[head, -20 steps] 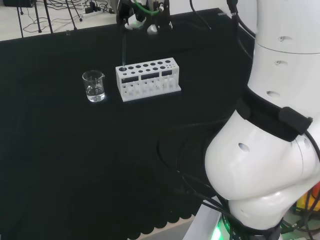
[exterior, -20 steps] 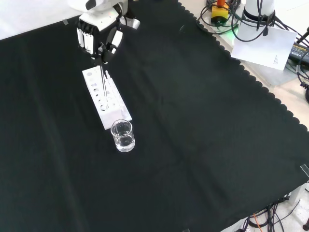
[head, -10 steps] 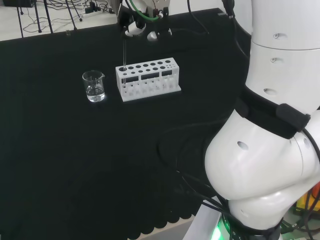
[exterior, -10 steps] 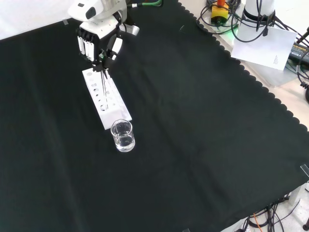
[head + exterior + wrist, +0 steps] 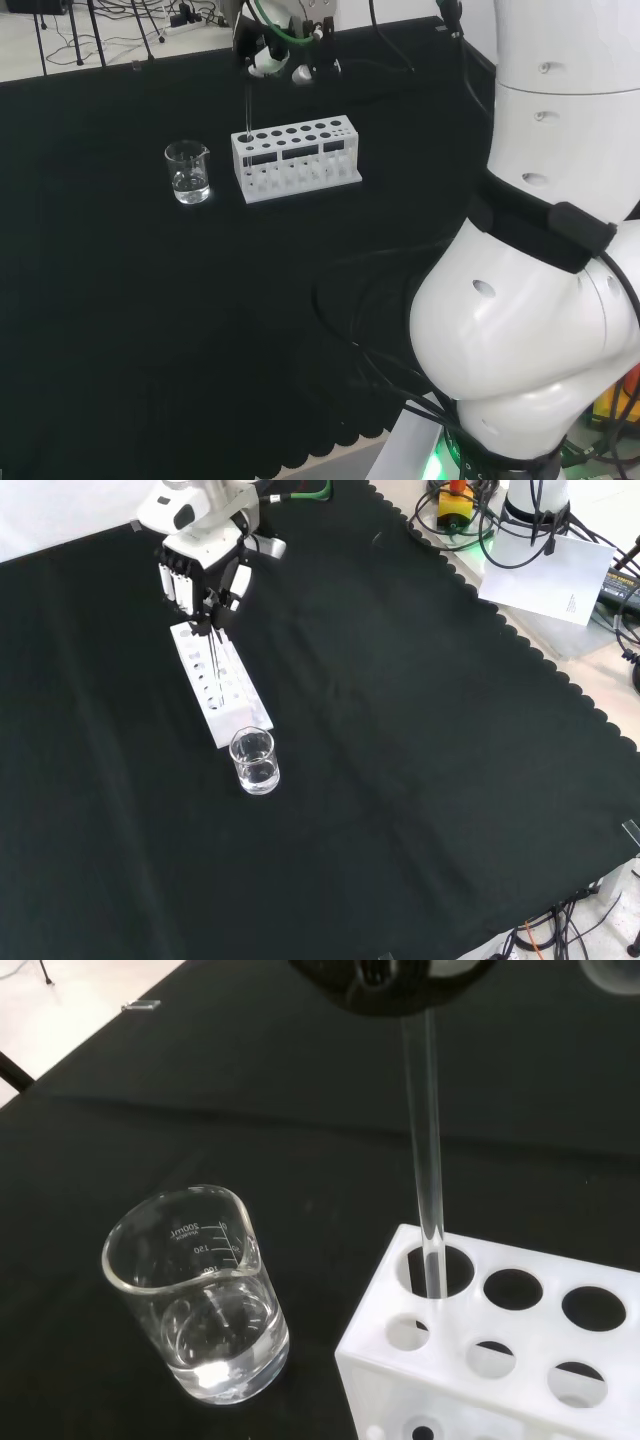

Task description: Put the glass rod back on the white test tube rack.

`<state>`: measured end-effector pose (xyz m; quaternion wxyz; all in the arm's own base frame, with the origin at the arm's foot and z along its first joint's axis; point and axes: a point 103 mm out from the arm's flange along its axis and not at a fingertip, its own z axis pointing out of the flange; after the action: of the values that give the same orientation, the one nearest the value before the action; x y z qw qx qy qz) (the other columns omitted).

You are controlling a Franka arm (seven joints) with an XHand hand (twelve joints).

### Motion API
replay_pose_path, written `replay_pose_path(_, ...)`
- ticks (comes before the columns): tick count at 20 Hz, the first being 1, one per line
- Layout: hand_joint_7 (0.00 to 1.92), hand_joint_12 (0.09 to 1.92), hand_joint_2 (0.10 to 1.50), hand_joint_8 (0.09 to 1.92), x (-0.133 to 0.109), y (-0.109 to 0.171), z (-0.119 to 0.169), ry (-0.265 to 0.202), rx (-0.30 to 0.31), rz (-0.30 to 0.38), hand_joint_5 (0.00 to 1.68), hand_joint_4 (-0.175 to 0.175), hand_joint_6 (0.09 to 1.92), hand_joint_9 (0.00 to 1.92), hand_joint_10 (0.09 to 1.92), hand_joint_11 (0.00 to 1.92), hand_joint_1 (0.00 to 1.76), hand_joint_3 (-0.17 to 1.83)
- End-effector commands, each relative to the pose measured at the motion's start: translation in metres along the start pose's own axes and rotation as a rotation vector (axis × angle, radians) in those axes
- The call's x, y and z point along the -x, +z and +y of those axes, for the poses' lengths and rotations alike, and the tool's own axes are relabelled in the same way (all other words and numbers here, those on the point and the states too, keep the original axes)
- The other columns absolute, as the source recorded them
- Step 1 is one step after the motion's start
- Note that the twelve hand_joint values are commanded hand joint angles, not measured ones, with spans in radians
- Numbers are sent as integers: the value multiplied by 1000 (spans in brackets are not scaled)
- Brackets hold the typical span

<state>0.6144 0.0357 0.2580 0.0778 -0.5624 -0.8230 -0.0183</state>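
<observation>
rod [image 5: 427,1150] lower in rack [image 5: 520,1360]

Black cloth [image 5: 420,740] with a scalloped edge covers the bench; beyond it lie pale floor [image 5: 90,35], tangled cables [image 5: 470,510] and a white sheet of paper [image 5: 545,580]

We see the glass rod [image 5: 428,1150] entering a corner hole | white rack [image 5: 500,1360] | beaker [image 5: 200,1295] beside, liquid inside
</observation>
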Motion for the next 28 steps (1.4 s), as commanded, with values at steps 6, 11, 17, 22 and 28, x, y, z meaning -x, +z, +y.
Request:
replay_pose_path(6,1241,700,1027,866,-1,9,3,19,-27,0,1164,-175,402,1813,225,1269,1305,-1)
replay_pose_path(11,1419,654,1011,376,1,4,2,21,-35,11,960,-175,717,1817,242,1316,1381,-145)
replay_pose_path(17,1567,673,983,87,1,2,2,19,-47,24,413,-172,952,1785,253,1336,1422,-175)
replay_pose_path(22,1584,700,980,87,2,1,-1,19,-51,26,348,-165,895,1776,255,1330,1423,-175)
replay_pose_path(28,1595,715,974,87,7,-3,-4,32,-52,29,335,-161,832,1820,285,1324,1426,-175)
